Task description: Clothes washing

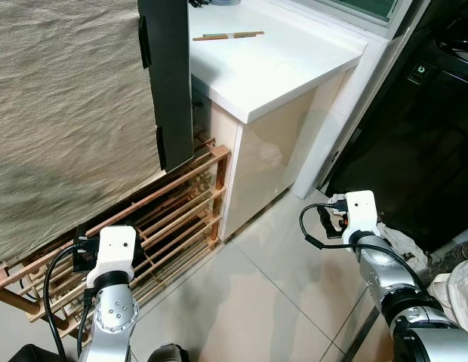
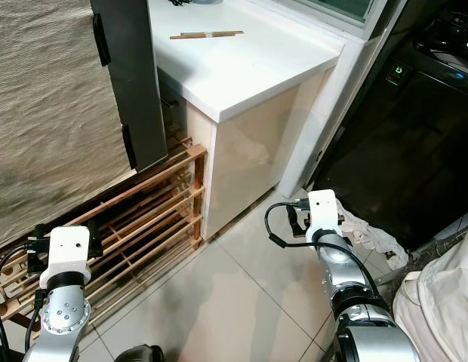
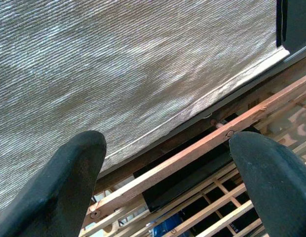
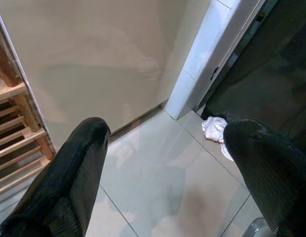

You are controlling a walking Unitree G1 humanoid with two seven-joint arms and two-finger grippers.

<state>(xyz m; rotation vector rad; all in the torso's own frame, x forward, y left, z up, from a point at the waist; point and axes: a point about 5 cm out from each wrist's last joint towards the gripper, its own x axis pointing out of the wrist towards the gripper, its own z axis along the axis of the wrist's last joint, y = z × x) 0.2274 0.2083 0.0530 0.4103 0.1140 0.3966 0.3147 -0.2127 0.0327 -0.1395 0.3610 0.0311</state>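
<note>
Pale glossy floor tiles (image 1: 272,302) spread out below, catching soft reflections. On the robot's left a wooden slatted rack (image 1: 170,219) sits low on the floor, and above it hangs a beige woven cloth (image 1: 68,113) with a black panel (image 1: 170,75) at its edge. Just beside the rack stands a cream cabinet (image 1: 260,162) under a white tabletop (image 1: 272,53), and on that tabletop lies a pair of chopsticks (image 1: 228,35). Past the cabinet's white corner post, on the right, looms the dark front of a washing machine (image 2: 400,151).

The clothes: a crumpled white cloth (image 2: 370,234) lies on the tiles at the foot of the dark machine, and a heap of pale laundry (image 2: 438,294) sits at the far right, near the robot.

The left gripper (image 3: 172,182) points at the rack's top rail, jaws apart and holding nothing. The right gripper (image 4: 168,182) hangs over the tiles facing the cabinet's corner, jaws wide apart too, the white cloth just beyond its fingers (image 4: 69,173).
</note>
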